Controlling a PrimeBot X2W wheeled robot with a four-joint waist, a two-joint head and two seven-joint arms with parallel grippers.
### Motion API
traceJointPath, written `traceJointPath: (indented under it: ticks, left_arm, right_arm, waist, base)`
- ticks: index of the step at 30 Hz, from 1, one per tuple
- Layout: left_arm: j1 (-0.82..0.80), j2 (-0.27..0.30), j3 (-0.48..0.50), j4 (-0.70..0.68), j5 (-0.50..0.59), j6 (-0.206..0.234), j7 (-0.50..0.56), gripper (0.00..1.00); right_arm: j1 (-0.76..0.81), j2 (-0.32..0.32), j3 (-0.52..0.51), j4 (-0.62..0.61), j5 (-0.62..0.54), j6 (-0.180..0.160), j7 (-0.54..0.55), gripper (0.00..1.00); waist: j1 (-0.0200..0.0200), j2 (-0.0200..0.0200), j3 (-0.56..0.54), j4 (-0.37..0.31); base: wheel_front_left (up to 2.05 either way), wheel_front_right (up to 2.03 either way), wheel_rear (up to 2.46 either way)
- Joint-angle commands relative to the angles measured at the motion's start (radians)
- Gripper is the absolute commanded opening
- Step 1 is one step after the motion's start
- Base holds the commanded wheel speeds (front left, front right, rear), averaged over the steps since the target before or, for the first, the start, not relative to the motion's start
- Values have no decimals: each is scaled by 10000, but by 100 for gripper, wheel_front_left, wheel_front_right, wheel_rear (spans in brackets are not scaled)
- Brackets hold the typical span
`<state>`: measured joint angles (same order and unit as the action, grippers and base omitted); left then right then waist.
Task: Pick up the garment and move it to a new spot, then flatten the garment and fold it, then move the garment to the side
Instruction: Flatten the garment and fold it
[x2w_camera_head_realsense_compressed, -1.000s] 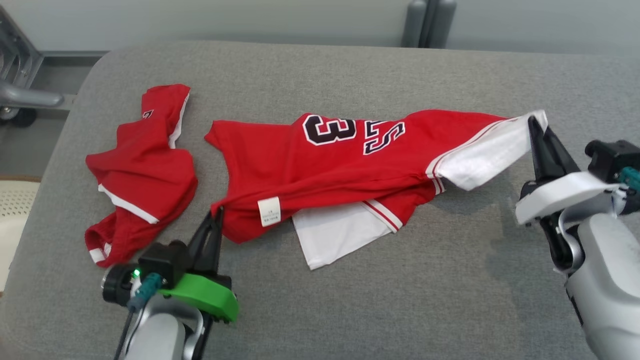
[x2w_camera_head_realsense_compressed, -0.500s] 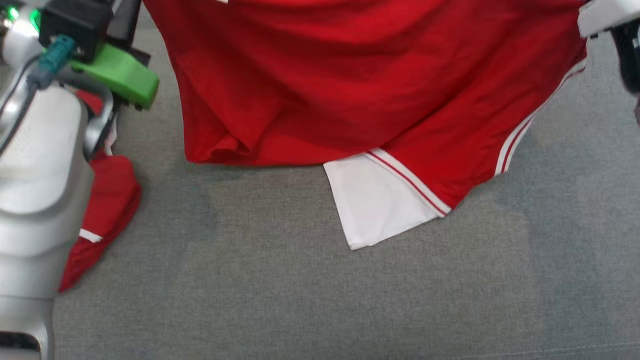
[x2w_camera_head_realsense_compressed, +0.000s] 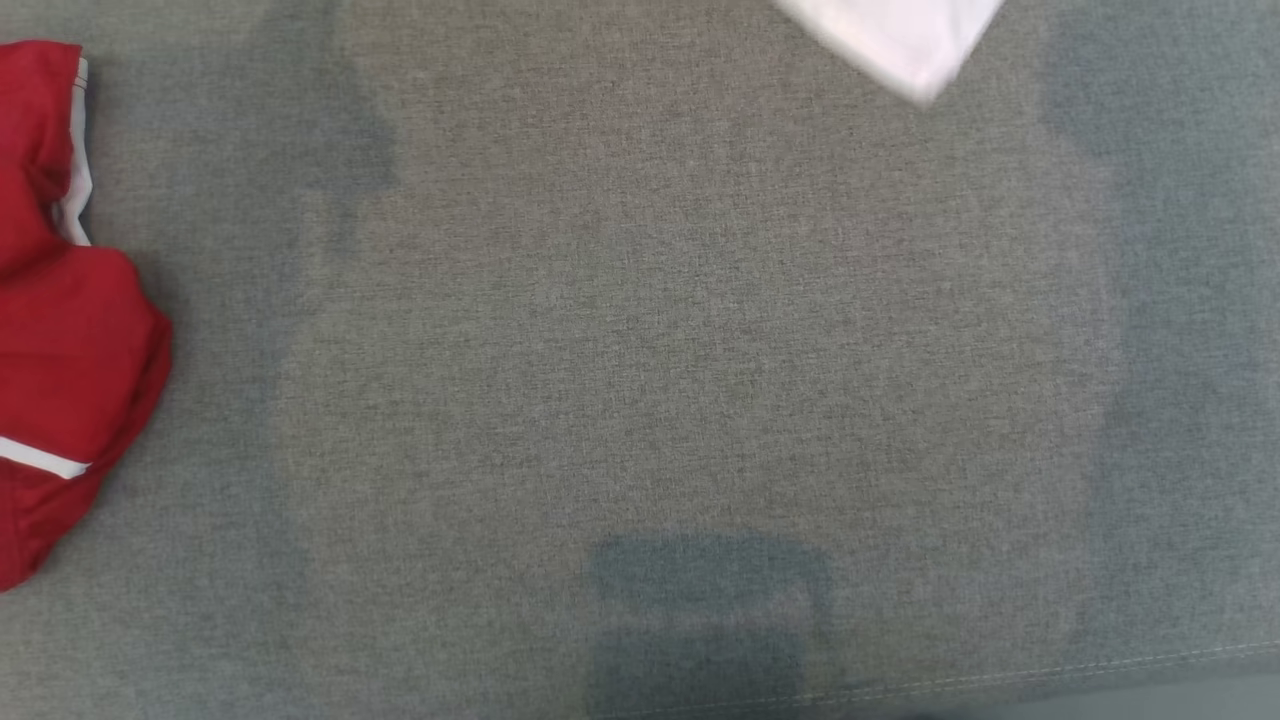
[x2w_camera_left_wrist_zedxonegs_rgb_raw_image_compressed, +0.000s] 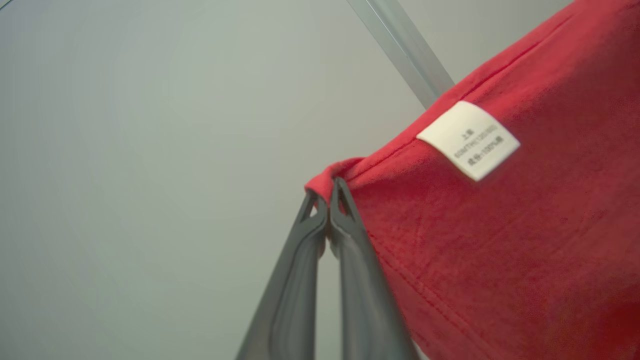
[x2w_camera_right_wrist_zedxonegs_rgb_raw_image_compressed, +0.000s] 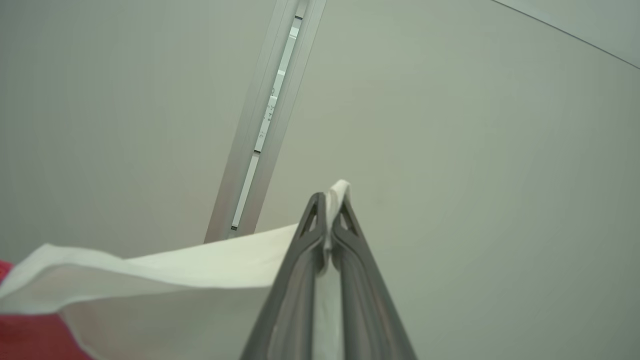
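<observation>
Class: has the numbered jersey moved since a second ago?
Yes, upward. The jersey lay on the grey cushion beside the smaller red garment; now it hangs above the cushion, one white corner showing.

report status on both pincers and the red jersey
Left pincer shut on the red and white fabric jersey, red corner. Right pincer shut on its white edge. Jersey hangs between them. Crumpled red garment lies left on grey fabric surface.
</observation>
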<state>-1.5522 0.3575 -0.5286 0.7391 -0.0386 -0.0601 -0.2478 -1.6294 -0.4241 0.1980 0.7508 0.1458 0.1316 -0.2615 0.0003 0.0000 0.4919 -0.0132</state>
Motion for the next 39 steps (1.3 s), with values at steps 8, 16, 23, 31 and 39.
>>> traceJointPath:
  ticks: [8, 16, 23, 31, 39]
  left_arm:
    - [163, -72, 124, 357, -368, -40, -167, 0]
    - [2528, 60, 216, -505, -822, -89, -161, 0]
    - [5063, -195, 979, -1302, -1485, 290, -162, 0]
    - [8841, -795, 1570, -1630, -1580, 170, -158, 0]
    - [12392, -1494, 2268, -1934, -1698, 101, -156, 0]
  right_arm:
    - [671, -8, -1171, -714, -623, -16, -40, 0]
    - [2813, -424, -391, -1367, 1202, -18, -43, 0]
    - [5533, -879, -315, -2352, 2879, -18, -44, 0]
    - [9879, -700, -757, -3113, 4159, -19, -45, 0]
    - [13065, -194, -866, -2582, 4639, -21, -45, 0]
  waist:
    - [-3, 0, 407, -27]
    - [-3, 0, 895, -41]
    - [-3, 0, 684, -176]
    - [-3, 0, -997, -348]
    - [-3, 0, -3020, -541]
  base:
    - [0, 0, 0]
    - [0, 0, 0]
    - [0, 0, 0]
    - [0, 0, 0]
    - [0, 0, 0]
